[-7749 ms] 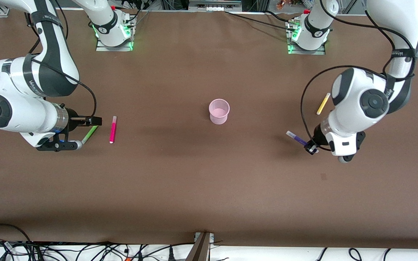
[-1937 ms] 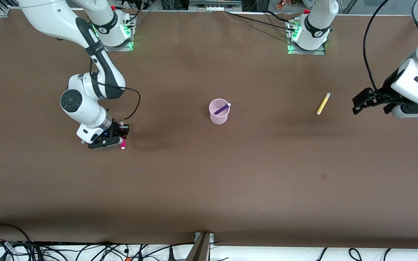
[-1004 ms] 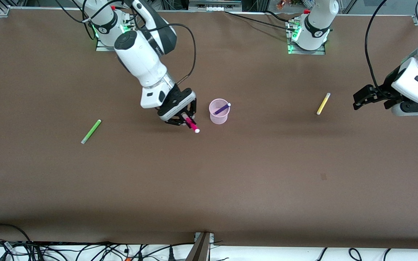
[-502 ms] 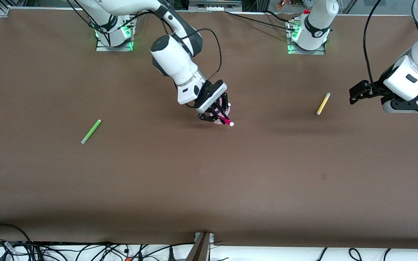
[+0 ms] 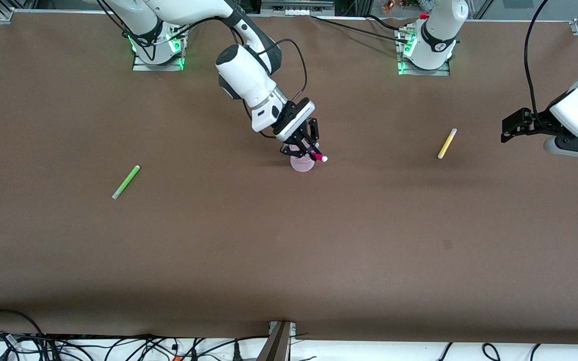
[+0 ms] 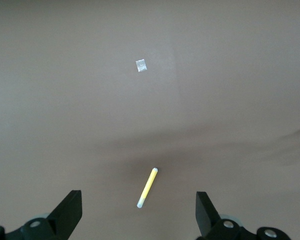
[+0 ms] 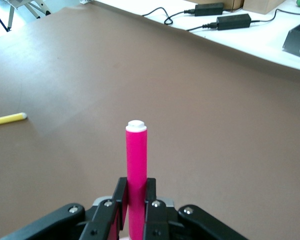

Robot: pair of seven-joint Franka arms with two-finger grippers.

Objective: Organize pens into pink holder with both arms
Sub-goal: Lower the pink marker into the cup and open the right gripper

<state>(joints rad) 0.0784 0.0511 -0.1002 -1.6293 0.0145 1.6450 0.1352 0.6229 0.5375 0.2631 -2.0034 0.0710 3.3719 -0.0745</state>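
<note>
My right gripper (image 5: 310, 147) hangs over the pink holder (image 5: 302, 165) in the middle of the table, shut on the magenta-pink pen (image 5: 318, 155) (image 7: 136, 170), whose pale tip sticks out past the cup's rim. The holder is mostly hidden under the gripper, so its inside does not show. A green pen (image 5: 126, 182) lies on the table toward the right arm's end. A yellow pen (image 5: 447, 143) (image 6: 147, 187) lies toward the left arm's end. My left gripper (image 5: 509, 129) (image 6: 138, 220) hovers open beside the yellow pen, holding nothing.
The brown table (image 5: 289, 250) carries a small pale patch (image 6: 141, 65) and a faint dark mark (image 5: 447, 244). Both arm bases (image 5: 157, 45) stand along the table edge farthest from the front camera. Cables and power bricks (image 7: 232, 21) lie past the nearest table edge.
My right gripper has carried the magenta-pink pen from the table to over the holder. My left gripper rose higher above the table and opened.
</note>
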